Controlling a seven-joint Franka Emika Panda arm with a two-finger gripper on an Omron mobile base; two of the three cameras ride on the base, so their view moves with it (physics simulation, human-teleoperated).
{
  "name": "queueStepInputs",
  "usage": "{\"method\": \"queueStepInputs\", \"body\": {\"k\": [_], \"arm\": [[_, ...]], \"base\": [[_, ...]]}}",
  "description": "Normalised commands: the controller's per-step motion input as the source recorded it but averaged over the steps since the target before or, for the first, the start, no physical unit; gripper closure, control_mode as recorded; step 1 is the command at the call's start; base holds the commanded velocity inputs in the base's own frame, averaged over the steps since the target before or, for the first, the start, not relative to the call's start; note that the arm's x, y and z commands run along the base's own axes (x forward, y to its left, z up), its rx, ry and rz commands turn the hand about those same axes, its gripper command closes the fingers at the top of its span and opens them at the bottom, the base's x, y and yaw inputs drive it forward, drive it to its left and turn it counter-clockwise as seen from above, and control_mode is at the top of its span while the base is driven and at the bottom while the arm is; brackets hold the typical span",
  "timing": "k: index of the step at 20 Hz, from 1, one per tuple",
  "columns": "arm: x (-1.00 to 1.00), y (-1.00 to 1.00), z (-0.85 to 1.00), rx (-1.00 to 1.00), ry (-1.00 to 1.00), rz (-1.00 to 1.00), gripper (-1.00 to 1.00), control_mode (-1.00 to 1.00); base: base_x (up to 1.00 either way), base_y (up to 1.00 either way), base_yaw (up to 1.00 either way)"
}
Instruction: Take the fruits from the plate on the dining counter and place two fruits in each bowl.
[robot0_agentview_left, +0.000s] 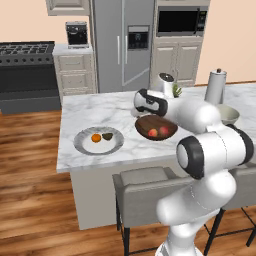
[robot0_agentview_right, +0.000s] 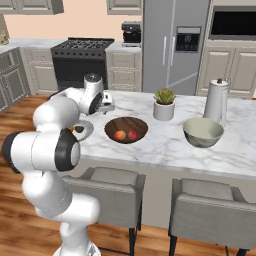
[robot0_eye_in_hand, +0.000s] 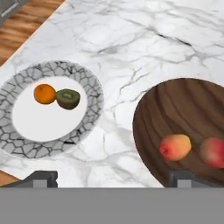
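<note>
Gripper (robot0_eye_in_hand: 111, 179) fingers spread wide, nothing held, hovering over marble between plate (robot0_eye_in_hand: 89, 83) and wooden bowl (robot0_eye_in_hand: 153, 113). Bowl already has two fruits. Orange (robot0_eye_in_hand: 44, 93) and kiwi (robot0_eye_in_hand: 68, 98) sit touching on the plate, so I'd take the orange from its free side, then carry it to the grey-green bowl (robot0_agentview_right: 202, 132).
</note>
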Motion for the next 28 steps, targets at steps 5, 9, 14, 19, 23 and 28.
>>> {"method": "queueStepInputs", "body": {"k": [5,9,14,19,23,28], "arm": [[-0.06,0.99,0.00,-0.10,0.00,0.19,-1.00,-1.00],[-0.01,1.00,0.00,-0.08,0.00,0.15,-1.00,-1.00],[-0.02,0.87,-0.05,-0.02,0.02,0.12,-1.00,-1.00],[0.00,0.48,-0.51,0.00,0.00,0.14,-1.00,-1.00],[0.25,0.18,-0.43,0.00,0.00,0.19,-1.00,-1.00],[0.51,0.01,-0.33,0.00,0.00,0.07,-1.00,-1.00]], "base": [[0.00,0.00,0.00],[0.00,0.00,0.00],[0.00,0.00,0.00],[0.00,0.00,0.00],[0.00,0.00,0.00],[0.00,0.00,0.00]]}}
